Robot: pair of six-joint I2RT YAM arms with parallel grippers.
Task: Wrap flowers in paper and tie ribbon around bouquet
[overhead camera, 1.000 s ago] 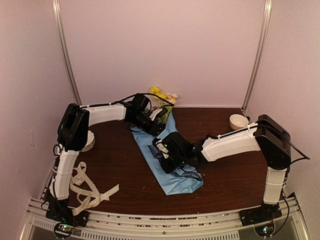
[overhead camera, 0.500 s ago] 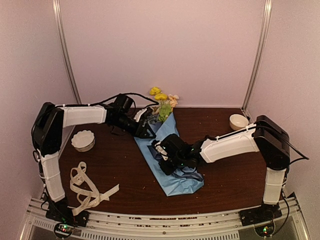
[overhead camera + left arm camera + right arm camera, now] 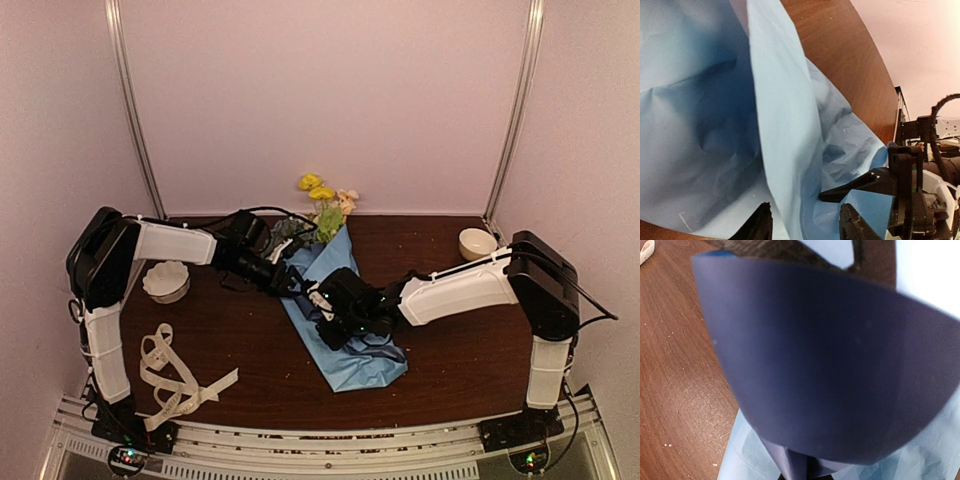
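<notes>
While the right gripper [image 3: 321, 304] is clamped shut on a lifted flap of the creased light-blue paper sheet [image 3: 357, 362] — navy underside showing — the left gripper [image 3: 807, 220] stands part-open astride the sheet's left fold, gripping nothing. The mixed artificial flowers [image 3: 325, 205] protrude from the sheet's far end. Risk: the unpinned fold may spring back, loosening the wrap.

Left pincer [image 3: 296, 284] dropped from flowers [image 3: 322, 196] to paper [image 3: 365, 365] edge.
</notes>
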